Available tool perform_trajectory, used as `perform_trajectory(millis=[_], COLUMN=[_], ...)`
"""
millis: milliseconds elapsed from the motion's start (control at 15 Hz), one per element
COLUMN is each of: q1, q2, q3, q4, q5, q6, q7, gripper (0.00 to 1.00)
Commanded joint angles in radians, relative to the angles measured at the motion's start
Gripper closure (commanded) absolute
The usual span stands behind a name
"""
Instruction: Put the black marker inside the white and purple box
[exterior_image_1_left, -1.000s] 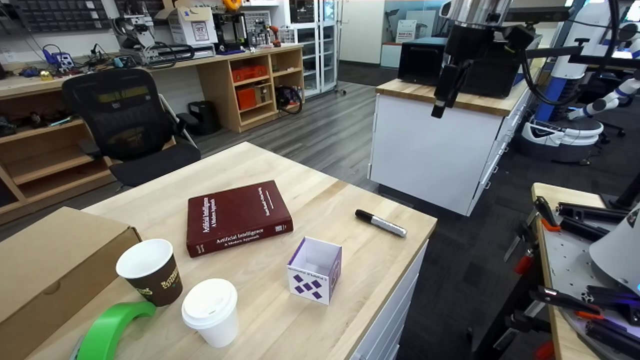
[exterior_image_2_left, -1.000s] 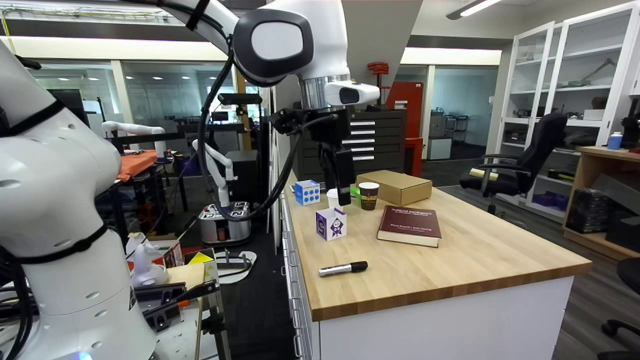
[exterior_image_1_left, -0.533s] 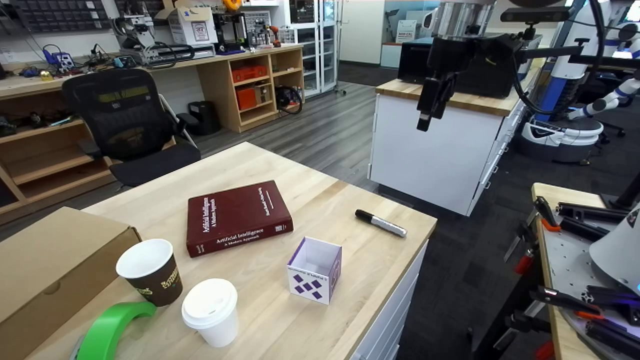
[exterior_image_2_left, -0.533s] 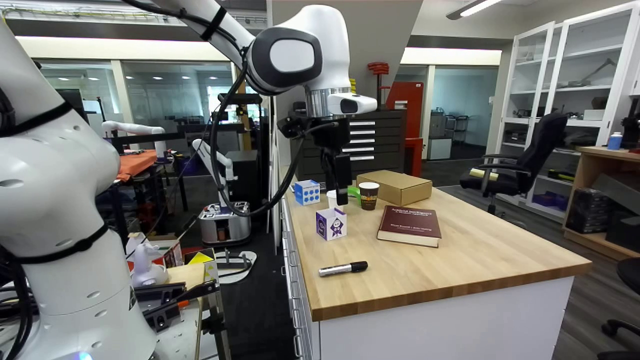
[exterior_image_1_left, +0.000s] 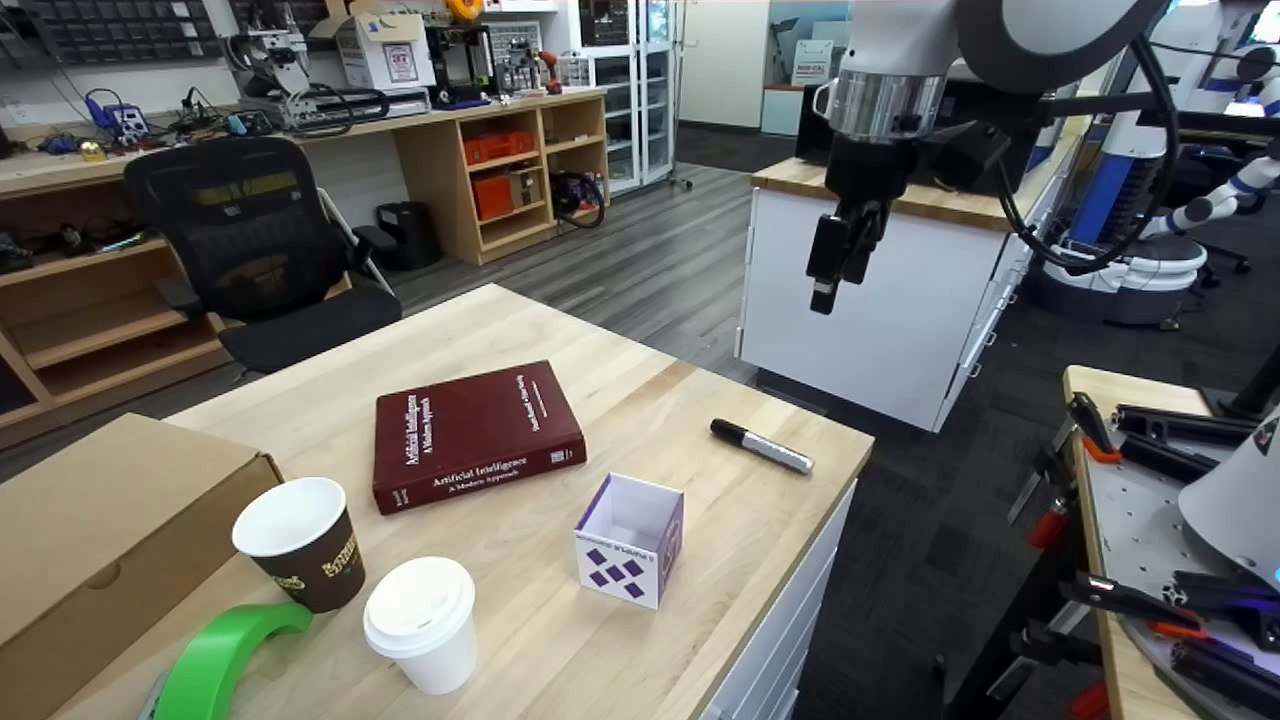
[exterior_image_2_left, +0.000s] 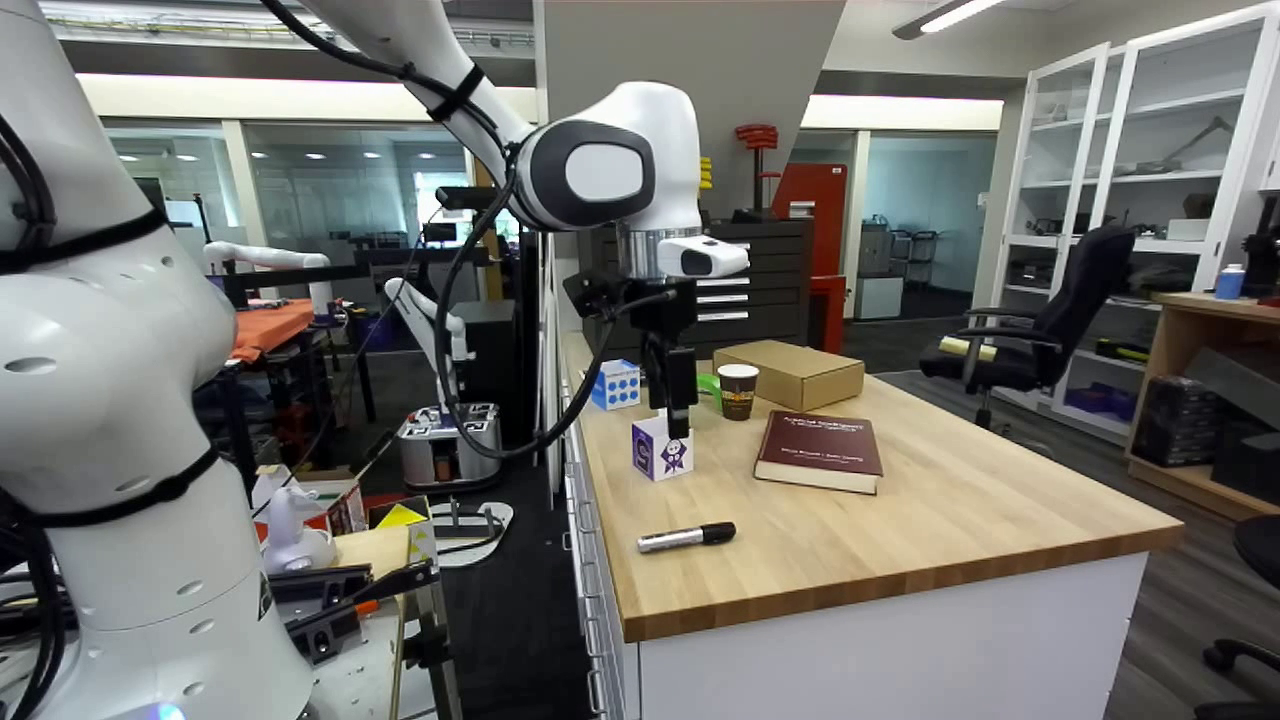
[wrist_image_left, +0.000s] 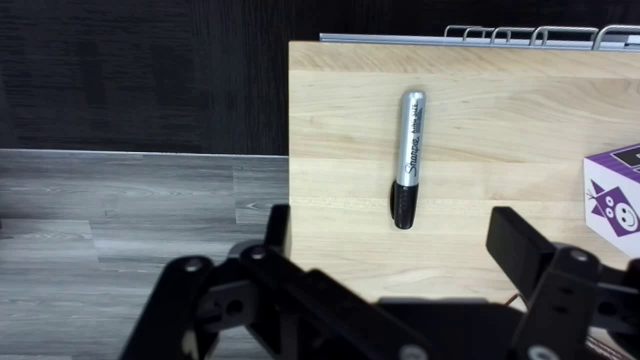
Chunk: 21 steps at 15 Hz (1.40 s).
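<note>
While the gripper (wrist_image_left: 392, 232) hangs above the tabletop (wrist_image_left: 340, 140), well clear of it, its fingers (wrist_image_left: 517, 245) are spread wide with only air between them, so nothing is held. Arm (exterior_image_2_left: 603, 172) above it is bent, wrist end pointing down at the table. Black marker (wrist_image_left: 411, 142) lies flat on the wood below, near the table corner: silver barrel, black cap, "Sharpie" lettering readable in the wrist view. There, its cap end shows in the gap between the fingertips. White and purple box (exterior_image_1_left: 615, 577) stands upright, mouth up, near the marker but apart from it; marker is outside the box. Wrist view catches only part of the box, at the right edge. Red book (exterior_image_1_left: 475, 430), Artificial Intelligence: A Modern Approach, lies flat near the box, cover up, not touching it. White lidded cup (exterior_image_1_left: 430, 635) stands upright on the far side of the box from the marker. Dark brown paper cup (exterior_image_1_left: 325, 565) is next to the large cardboard carton (exterior_image_1_left: 110, 530); can't tell if they touch. Green curved thing (exterior_image_1_left: 210, 655) is just beside that cup, partly out of frame. In an exterior view a blue and white box (exterior_image_2_left: 617, 385) sits farther down the table.
</note>
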Motion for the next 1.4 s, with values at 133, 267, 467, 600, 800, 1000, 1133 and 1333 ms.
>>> perform_trajectory(millis=[133, 267, 467, 600, 800, 1000, 1133, 1333], q1=[0.044, 0.055, 0.070, 0.069, 0.071, 0.071, 0.071, 0.073], q2=[0.095, 0.120, 0.147, 0.135, 0.140, 0.140, 0.140, 0.148], q3=[0.003, 0.005, 0.007, 0.001, 0.001, 0.001, 0.001, 0.000], q4=[0.011, 0.009, 0.011, 0.002, 0.002, 0.002, 0.002, 0.002], q5=[0.036, 0.046, 0.067, 0.049, 0.048, 0.048, 0.048, 0.060], q6=[0.070, 0.084, 0.093, 0.073, 0.072, 0.072, 0.072, 0.085], q7=[0.007, 0.007, 0.005, 0.000, -0.001, -0.001, -0.001, -0.020], gripper=[0.00, 0.00, 0.00, 0.00, 0.00, 0.00, 0.00, 0.00])
